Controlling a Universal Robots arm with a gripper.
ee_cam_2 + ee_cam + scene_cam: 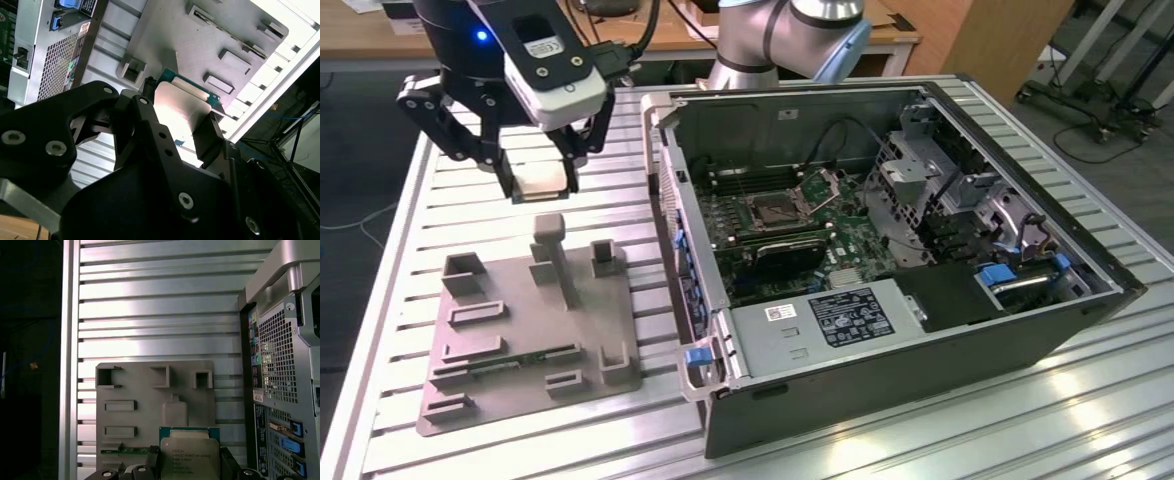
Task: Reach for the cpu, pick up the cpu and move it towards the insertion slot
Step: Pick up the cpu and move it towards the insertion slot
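Above the grey plastic tray point(507, 300), on the exterior view's left of the open computer case point(921, 340), my gripper point(540, 176) hangs over the slatted metal table point(881, 450). My fingers point(150, 122) are pinched on the cpu point(542, 184), one on each of two opposite edges. The chip sits flat between them, with its silvery top and green rim showing in both wrist views point(180, 105) point(190, 455). It hangs clear of the tray, touching none of the raised posts below it. A slim green memory stick point(507, 367) lies in a groove of the tray. The insertion slot point(771, 210) lies inside the case on the green board, its metal flap tipped up, well apart from the cpu and across the case wall from it.
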